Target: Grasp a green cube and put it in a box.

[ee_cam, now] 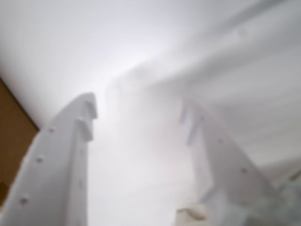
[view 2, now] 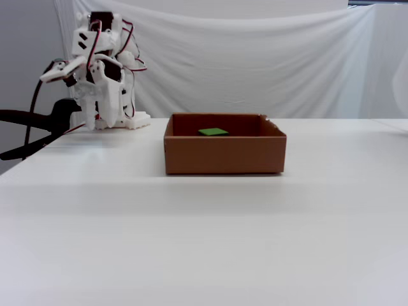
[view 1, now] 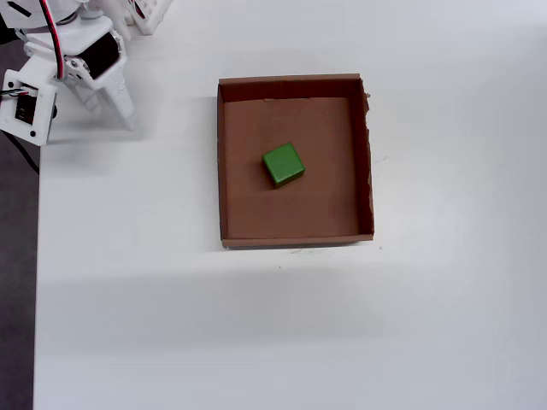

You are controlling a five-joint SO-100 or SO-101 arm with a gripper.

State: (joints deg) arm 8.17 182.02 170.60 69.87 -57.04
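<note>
The green cube [view 1: 283, 165] lies inside the box [view 1: 295, 79], a little left of its middle; in the fixed view only the green cube's top [view 2: 213, 132] shows above the box wall [view 2: 223, 155]. My gripper [view 1: 107, 107] is folded back near the arm's base at the table's top-left corner, well to the left of the box and apart from it. In the wrist view the gripper [ee_cam: 138, 106] is open, its two white fingers spread with nothing between them. In the fixed view the gripper [view 2: 109, 118] points down by the base.
A black clamp [view 2: 38, 127] and cables sit at the table's left edge [view 1: 36, 256]. A white cloth backdrop [view 2: 255, 57] hangs behind the table. A blurred brown patch [ee_cam: 14, 136] shows at the left edge of the wrist view.
</note>
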